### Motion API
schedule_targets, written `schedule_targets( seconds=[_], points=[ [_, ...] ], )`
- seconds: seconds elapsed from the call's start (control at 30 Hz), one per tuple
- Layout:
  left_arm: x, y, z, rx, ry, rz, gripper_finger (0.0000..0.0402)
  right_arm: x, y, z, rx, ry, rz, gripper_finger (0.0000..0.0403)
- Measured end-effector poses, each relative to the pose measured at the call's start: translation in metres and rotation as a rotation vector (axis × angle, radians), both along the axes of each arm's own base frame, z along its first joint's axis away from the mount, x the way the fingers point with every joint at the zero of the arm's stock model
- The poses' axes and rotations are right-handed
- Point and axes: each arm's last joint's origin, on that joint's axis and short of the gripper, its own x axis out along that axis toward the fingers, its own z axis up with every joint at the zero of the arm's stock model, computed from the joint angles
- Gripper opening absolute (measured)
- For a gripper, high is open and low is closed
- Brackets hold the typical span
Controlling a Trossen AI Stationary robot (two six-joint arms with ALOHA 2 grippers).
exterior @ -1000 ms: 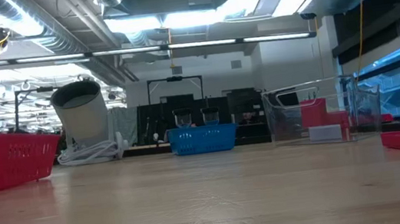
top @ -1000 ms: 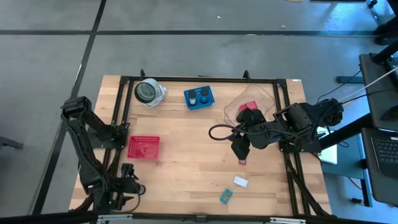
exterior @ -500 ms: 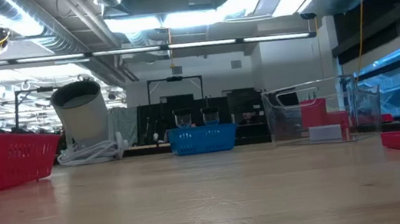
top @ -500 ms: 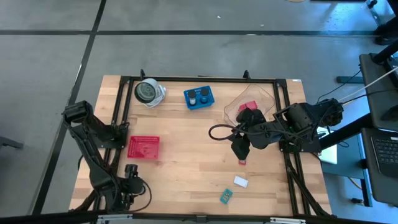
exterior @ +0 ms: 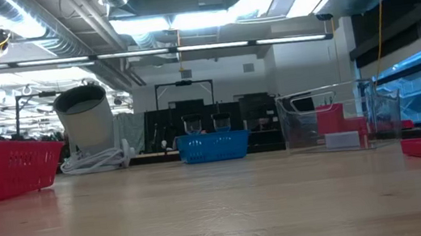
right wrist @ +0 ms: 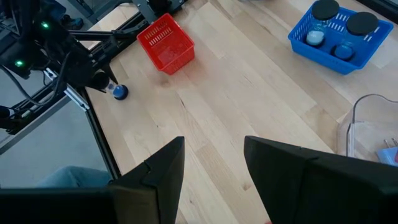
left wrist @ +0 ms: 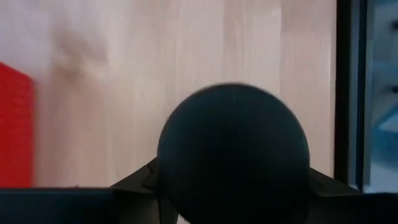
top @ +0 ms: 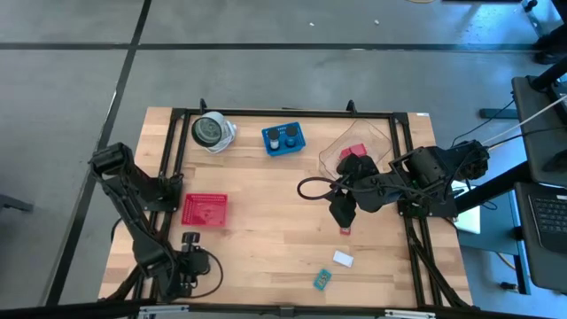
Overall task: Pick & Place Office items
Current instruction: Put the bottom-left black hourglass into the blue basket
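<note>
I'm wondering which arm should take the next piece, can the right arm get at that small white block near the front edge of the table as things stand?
Probably yes. The white block lies flat on open wood with the teal block and a small red item nearby, apart from it. The right gripper hovers just behind it, the red item between.

Scene is evenly, brightly lit from overhead; ceiling strip lights [exterior: 181, 17] are seen glaring in low view. Shadows on tabletop [top: 266, 221] are kept soft & short. Left wrist view is badly blurred, w/ a dark round shape [left wrist: 233, 149] out of focus up close.
</note>
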Motion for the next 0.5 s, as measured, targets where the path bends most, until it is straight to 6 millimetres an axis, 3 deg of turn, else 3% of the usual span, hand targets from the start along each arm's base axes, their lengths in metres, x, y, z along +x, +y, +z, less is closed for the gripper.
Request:
schedule_targets(
  seconds=[0.27,0.5],
  points=[
    [0.028,0.016,0.037,0.059,-0.159,0.097,0.0163,0.000,0.000,0.000,0.000,0.000,0.001,0.0170],
    [0.064,0.045,0.064,0.219,-0.369,0.209,0.0163,0.000,0.000,0.000,0.000,0.000,0.001,0.0170]
  ],
)
